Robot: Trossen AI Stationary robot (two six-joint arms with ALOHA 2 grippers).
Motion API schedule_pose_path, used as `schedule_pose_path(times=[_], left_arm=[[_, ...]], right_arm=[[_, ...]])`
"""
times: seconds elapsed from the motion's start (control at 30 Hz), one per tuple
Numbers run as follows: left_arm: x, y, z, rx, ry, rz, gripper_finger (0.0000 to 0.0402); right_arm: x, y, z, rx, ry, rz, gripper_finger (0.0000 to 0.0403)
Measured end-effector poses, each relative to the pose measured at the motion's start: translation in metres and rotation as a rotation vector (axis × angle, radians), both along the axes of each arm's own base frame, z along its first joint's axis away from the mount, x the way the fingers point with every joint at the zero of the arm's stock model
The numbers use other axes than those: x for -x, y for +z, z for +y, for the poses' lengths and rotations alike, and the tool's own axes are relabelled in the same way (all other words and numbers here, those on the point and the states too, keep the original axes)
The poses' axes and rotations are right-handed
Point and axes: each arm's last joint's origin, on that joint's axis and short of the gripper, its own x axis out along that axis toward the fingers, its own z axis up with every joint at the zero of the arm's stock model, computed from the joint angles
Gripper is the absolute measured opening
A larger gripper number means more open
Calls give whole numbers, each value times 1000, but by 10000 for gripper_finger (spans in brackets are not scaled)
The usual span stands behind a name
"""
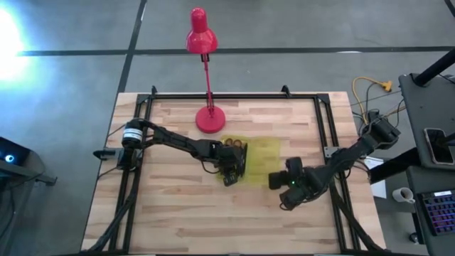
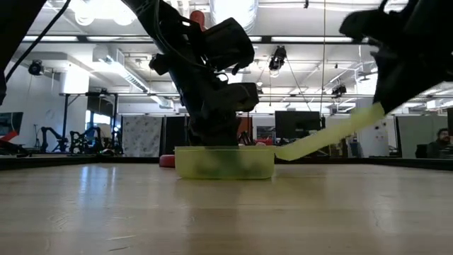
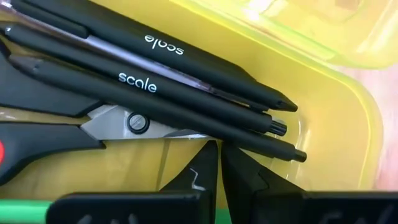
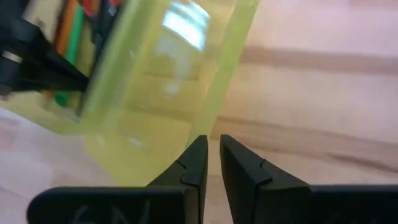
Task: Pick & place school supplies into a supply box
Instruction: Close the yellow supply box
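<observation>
The supply box (image 1: 249, 151) lies open mid-table, its base (image 2: 223, 163) flat on the wood. Its lid (image 2: 325, 138) slants up toward the table's right. Inside lie black pens (image 3: 186, 93), scissors (image 3: 137, 121), a green marker (image 3: 25, 208) and orange pencils (image 4: 65, 31). My left gripper (image 3: 219, 152) is shut and reaches down into the base (image 1: 231, 169), its tips just over the nearest pen. My right gripper (image 4: 212, 146) is shut, low at the lid's free edge on the box's right side (image 1: 277, 179). My left gripper's shut tips stand right by the nearest black pen's barrel, toward its clicker end, coming from above into the box; I cannot tell whether they touch it. My right gripper's shut fingers (image 4: 198, 155) meet the lid's free edge (image 4: 208, 118), coming low from the table's right. The lid stands tilted, its raised end (image 2: 371, 112) against the gripper and its hinged side on the base.
A red desk lamp stands with its base (image 1: 210, 119) just behind the box and its head (image 1: 200, 32) beyond the far edge. A black frame rail (image 1: 234, 96) rims the table. Bare wood lies toward the near edge (image 1: 213, 220).
</observation>
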Motion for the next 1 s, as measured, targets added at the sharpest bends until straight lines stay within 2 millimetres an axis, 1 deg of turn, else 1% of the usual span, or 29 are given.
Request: schedule_pose_path(times=[0.17, 0.33, 0.7, 0.83, 1.0], left_arm=[[0, 0, 0, 0, 0, 0, 6], [0, 0, 0, 1, -1, -2, 6], [-2, 1, 0, 3, -2, -27, 6], [-2, 3, 0, 3, -2, -31, 6], [-2, 16, 1, -17, 15, -57, 6]], right_arm=[[-8, 18, 2, 76, 18, -65, 38], [-18, 33, 0, 122, 25, -121, 38], [-38, 62, -11, 196, 101, -136, 38], [-45, 70, -14, 210, 127, -141, 38], [-48, 73, -16, 233, 164, -125, 38]])
